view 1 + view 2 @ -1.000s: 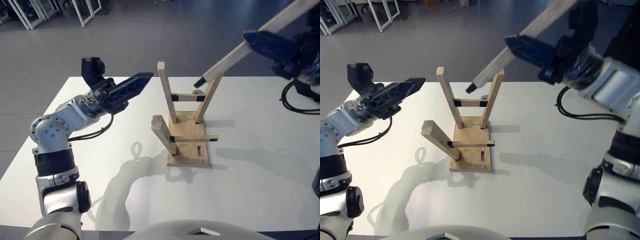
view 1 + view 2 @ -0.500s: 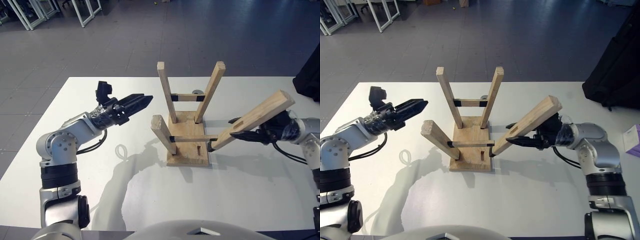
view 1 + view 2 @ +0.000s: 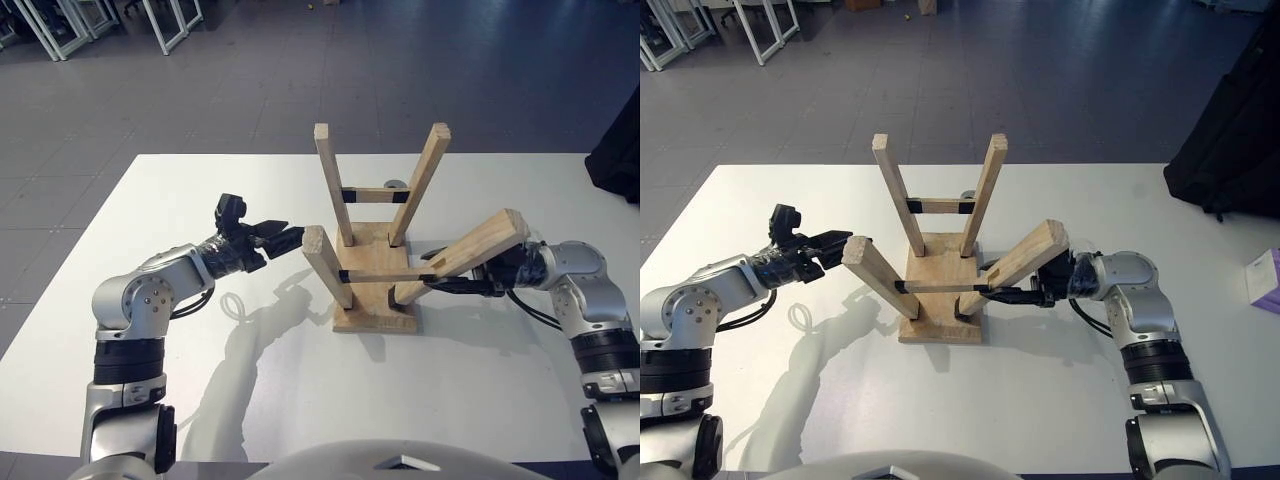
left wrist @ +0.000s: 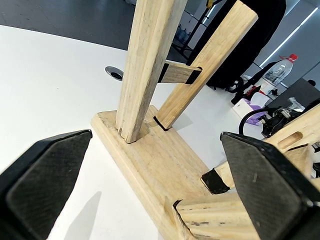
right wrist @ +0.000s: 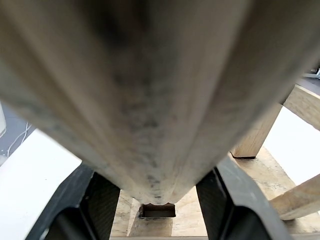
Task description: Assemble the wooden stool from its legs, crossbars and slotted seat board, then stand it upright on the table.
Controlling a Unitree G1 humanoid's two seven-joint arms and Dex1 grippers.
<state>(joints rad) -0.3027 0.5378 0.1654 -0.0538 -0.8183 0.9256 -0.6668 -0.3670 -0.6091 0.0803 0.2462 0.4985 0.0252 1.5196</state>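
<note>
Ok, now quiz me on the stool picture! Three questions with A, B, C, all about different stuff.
1. Where is the seat board?
A flat on the table
B in a gripper
C on the floor

2. How many wooden legs are there?
A two
B four
C six

3. How is the left gripper?
A open
B shut on a leg
C shut on a crossbar

Answers:
1 A: it lies flat on the white table.
2 B: two upright legs stand at the back, one leaning leg is at the front, and one held leg is in the right gripper.
3 A: its fingers are spread apart near the leaning leg's top.
</note>
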